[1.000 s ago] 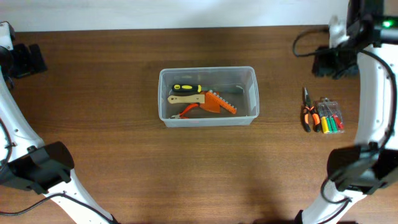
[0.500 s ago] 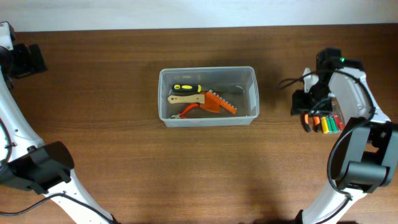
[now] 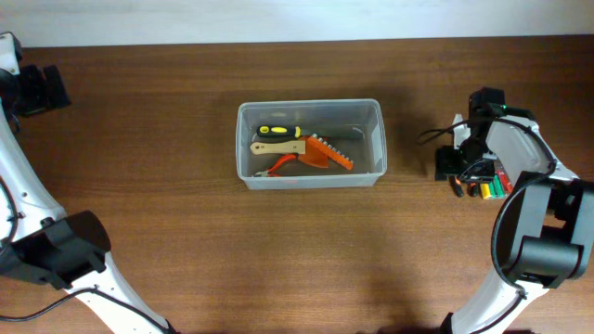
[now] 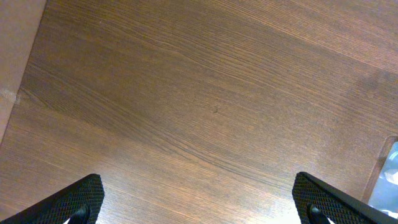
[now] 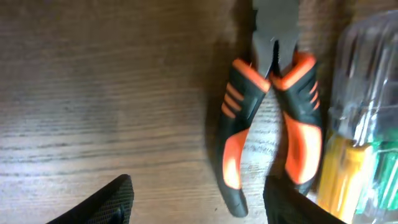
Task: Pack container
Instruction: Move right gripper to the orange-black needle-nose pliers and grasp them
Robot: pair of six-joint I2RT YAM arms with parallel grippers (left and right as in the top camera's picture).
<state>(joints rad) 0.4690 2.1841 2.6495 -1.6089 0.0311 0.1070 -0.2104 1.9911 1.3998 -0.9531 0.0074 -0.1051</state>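
Our right gripper (image 5: 199, 208) hangs low over the table (image 3: 186, 241) with its jaws spread wide, grasping nothing. Its dark fingers (image 5: 112, 202) frame the handle ends of the pliers (image 5: 267, 124), and we cannot tell whether either finger touches them. The pliers lie flat, orange-and-black handles toward the gripper, nose at 12 o'clock in the wrist view. Just beside them at 3 o'clock lies the screwdriver case (image 5: 367, 124), blurred. Seen from overhead, the container (image 3: 311, 104) sits mid-table, at 9 o'clock from this gripper and well apart. It holds a yellow-and-black screwdriver (image 3: 278, 131) and an orange tool (image 3: 329, 153). Our left gripper (image 4: 202, 211) waits at the container's 10 o'clock, far off, jaws released and wide over the table
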